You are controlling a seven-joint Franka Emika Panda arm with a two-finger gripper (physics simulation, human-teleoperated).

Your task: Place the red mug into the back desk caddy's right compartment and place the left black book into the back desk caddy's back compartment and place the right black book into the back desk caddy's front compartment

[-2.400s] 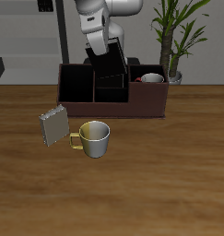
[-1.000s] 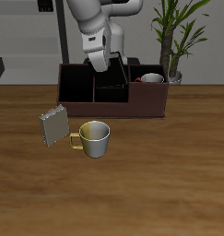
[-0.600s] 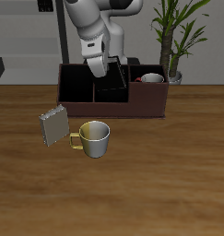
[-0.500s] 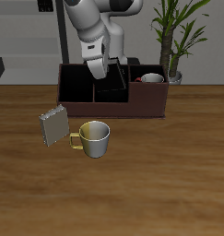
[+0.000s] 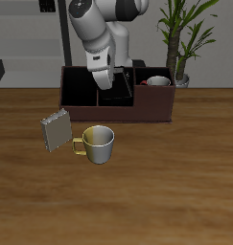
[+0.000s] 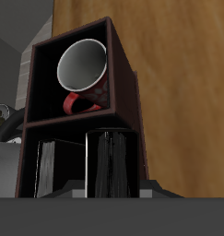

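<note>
While the gripper is being held over the back desk caddy, its finger spread cannot be told. The red mug is lying in the right compartment; one black book is standing in the back compartment, the other is held in the gripper, being lowered into the front compartment.

- My wooden bench carries the desk caddy at the back.
- Nearer the front I see a grey book beside a pale mug.

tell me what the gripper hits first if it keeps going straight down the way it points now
Most likely the bottom of the back desk caddy's front compartment, with the black book held in the gripper. Depth is unclear; the mug compartment lies off to the side.
</note>
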